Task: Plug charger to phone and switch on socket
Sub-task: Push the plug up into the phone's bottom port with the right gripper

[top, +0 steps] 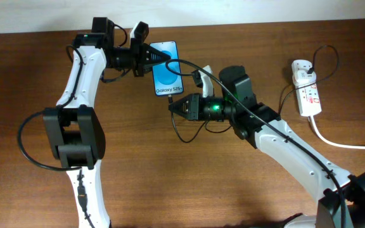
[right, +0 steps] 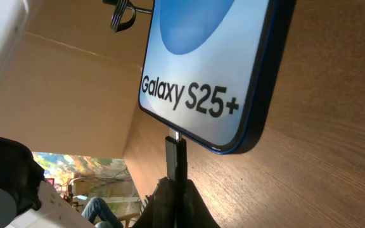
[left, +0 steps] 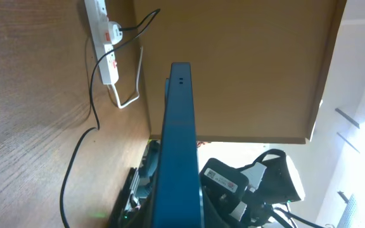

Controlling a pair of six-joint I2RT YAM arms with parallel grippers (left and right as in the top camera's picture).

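Note:
The phone [top: 166, 71] has its blue screen lit, and its left side is lifted in my left gripper [top: 158, 58], which is shut on its edge. In the left wrist view the phone [left: 181, 139] stands edge-on between the fingers [left: 177, 212]. My right gripper [top: 173, 106] is shut on the black connector [right: 176, 158] of the charger [top: 177, 126]. The connector's tip meets the phone's bottom edge [right: 198, 136]; how deep it sits is not visible. The white socket [top: 307, 88] lies at the far right and also shows in the left wrist view [left: 106, 44].
The socket's thick white cord [top: 344, 143] runs off the right edge of the table. The black cable drapes over my right arm [top: 284, 136]. A white wall [left: 246, 69] stands beyond the table's back edge.

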